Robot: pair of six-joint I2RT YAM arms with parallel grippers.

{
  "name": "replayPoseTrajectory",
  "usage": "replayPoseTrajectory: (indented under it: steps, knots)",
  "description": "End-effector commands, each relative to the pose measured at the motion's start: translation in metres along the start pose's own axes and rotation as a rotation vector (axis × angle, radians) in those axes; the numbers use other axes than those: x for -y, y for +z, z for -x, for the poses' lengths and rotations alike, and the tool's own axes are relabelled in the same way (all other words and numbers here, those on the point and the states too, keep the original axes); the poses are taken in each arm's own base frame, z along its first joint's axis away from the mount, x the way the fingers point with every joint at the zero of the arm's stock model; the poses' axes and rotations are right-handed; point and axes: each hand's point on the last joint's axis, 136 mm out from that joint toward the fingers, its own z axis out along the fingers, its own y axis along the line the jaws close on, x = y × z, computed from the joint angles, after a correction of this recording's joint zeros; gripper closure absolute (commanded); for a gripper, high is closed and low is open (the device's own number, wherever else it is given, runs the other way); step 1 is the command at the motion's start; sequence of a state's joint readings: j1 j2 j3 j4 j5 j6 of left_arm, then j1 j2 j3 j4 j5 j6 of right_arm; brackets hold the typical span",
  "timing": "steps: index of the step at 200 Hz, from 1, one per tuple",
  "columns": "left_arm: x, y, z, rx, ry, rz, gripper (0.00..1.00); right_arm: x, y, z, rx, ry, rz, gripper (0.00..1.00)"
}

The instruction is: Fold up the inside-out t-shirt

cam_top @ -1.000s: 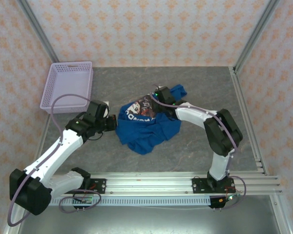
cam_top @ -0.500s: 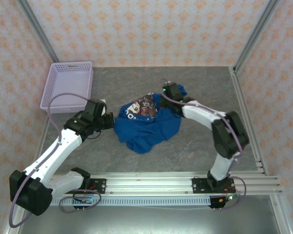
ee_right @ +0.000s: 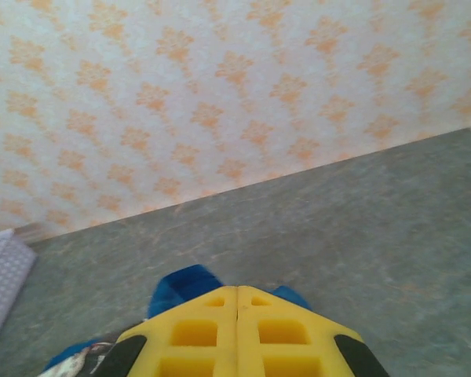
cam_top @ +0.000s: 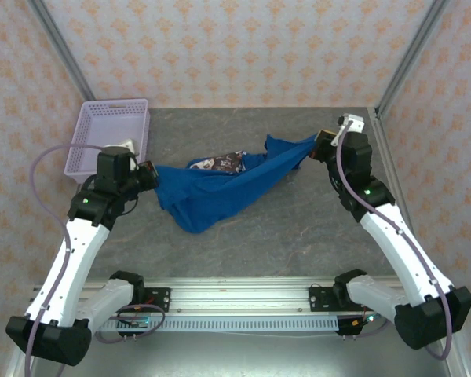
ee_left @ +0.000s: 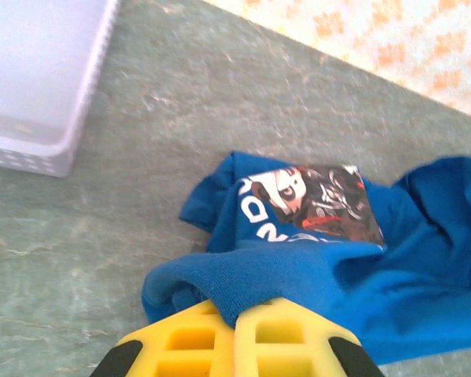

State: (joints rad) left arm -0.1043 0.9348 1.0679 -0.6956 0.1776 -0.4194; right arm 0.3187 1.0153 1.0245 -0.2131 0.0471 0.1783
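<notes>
- So, shirt (cam_top: 220,192) is strung across the middle of the top view as a sagging blue band, one end at each claw, its belly resting on the table (cam_top: 298,236)
- Left claw (cam_top: 147,174), centre-left of the frame, has its jaws closed on a rolled edge of the shirt; in the left wrist view the yellow fingers (ee_left: 196,342) press together with blue cloth bunched out past their tips
- Right claw (cam_top: 320,145), upper right of the frame, is also clamped, pinching the other end; in the right wrist view the pads (ee_right: 196,334) meet flush with a tuft of blue poking out above them
- Why it's held this way, my read: pulling two far-apart points away from each other takes out the crumple and spreads the cloth, so it can be laid flat before any fold
- Not flat yet: the lower edge hangs in a loose lobe toward bottom-centre, and the cloth near the right claw is twisted into a rope
- Can't tell which parts are gripped (hem, sleeve or shoulder)
- Basket (cam_top: 77,141) sits upper left, just behind the left claw and apart from the shirt; looks uninvolved
- Writing: the print (cam_top: 220,163) shows on the upper edge of the band, a dark graphic with white and a bit of red
- In the left wrist view, white block letters (ee_left: 255,206) run along the print's left side, tilted and cut by a fold; no whole word readable
- No brand tag or care label visible, nothing legible on the arms or the basket
</notes>
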Motion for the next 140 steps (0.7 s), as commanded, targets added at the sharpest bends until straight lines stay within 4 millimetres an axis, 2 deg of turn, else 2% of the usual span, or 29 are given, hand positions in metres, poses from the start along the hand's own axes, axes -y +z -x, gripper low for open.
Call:
replayPoseTrajectory:
  steps: [1,23,46,66,94,106,119,140]
  knots:
    - [-0.011,-0.031,0.029,0.078,-0.014,0.027,1.00,0.033,-0.010,-0.015,-0.040,-0.057,-0.148,1.00]
    - [-0.026,-0.044,0.047,0.118,-0.072,0.050,1.00,0.054,-0.017,-0.032,-0.072,-0.064,-0.227,1.00]
    - [-0.034,-0.036,0.041,0.091,-0.139,0.040,1.00,0.075,-0.022,-0.062,-0.138,-0.058,-0.300,1.00]
    - [-0.037,-0.015,0.018,0.010,-0.173,0.016,1.00,0.085,-0.020,-0.111,-0.252,0.000,-0.306,1.00]
    - [-0.047,0.015,-0.017,-0.119,-0.189,0.023,1.00,0.091,-0.017,-0.196,-0.466,0.113,-0.282,1.00]
    - [-0.048,0.023,-0.026,-0.157,-0.189,0.016,1.00,0.091,-0.019,-0.219,-0.529,0.143,-0.269,0.91]
    - [-0.047,0.031,-0.032,-0.187,-0.194,0.002,1.00,0.092,-0.022,-0.225,-0.547,0.137,-0.269,0.82]
    - [-0.047,0.040,-0.038,-0.220,-0.201,-0.012,1.00,0.090,-0.022,-0.211,-0.504,0.108,-0.261,0.69]
